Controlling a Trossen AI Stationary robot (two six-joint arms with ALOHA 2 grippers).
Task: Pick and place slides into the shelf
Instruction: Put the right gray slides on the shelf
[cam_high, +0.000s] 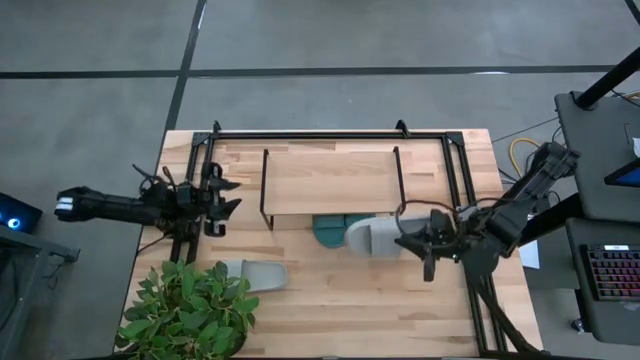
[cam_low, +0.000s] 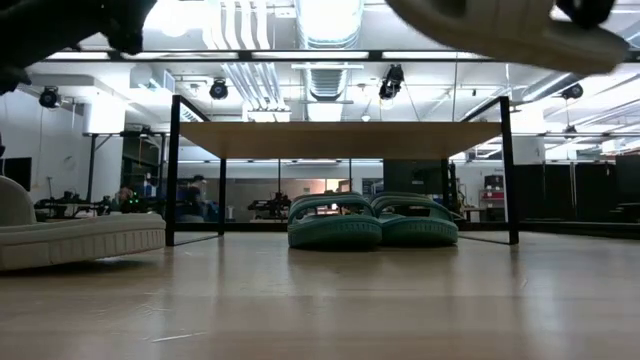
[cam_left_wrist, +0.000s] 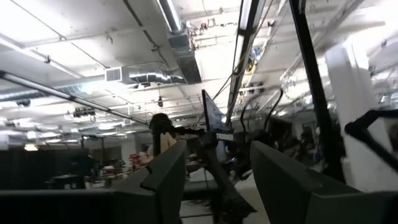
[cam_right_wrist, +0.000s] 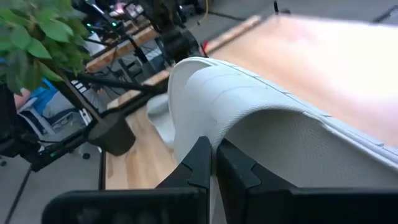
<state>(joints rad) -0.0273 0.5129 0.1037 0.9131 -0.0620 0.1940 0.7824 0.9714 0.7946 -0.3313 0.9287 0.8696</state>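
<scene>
The shelf (cam_high: 330, 175), a light board on black wire legs, stands at the table's far middle. Two teal slides (cam_low: 333, 220) (cam_low: 415, 221) sit side by side on their soles under it. A pale grey slide (cam_high: 255, 273) lies on its sole near the plant. A second pale grey slide (cam_high: 372, 237) hangs in the air just in front of the shelf, with my right gripper (cam_high: 410, 241) shut on it. In the low view its sole (cam_low: 500, 25) shows high up. My left gripper (cam_high: 225, 196) waits open at the table's left edge, its fingers (cam_left_wrist: 168, 177) holding nothing. My right gripper pinches the pale grey slide's wide strap at its edge (cam_right_wrist: 200, 127) between its two fingers (cam_right_wrist: 239, 168). It comes at the slide from the table's right side, about level. The slide is lifted clear of the table and juts toward the left from the fingers.
A potted green plant (cam_high: 190, 310) stands at the near left corner, close to the lying grey slide. Black frame rails (cam_high: 455, 175) run along the table's sides and far edge. Bare wood lies in front of the shelf (cam_high: 360, 300).
</scene>
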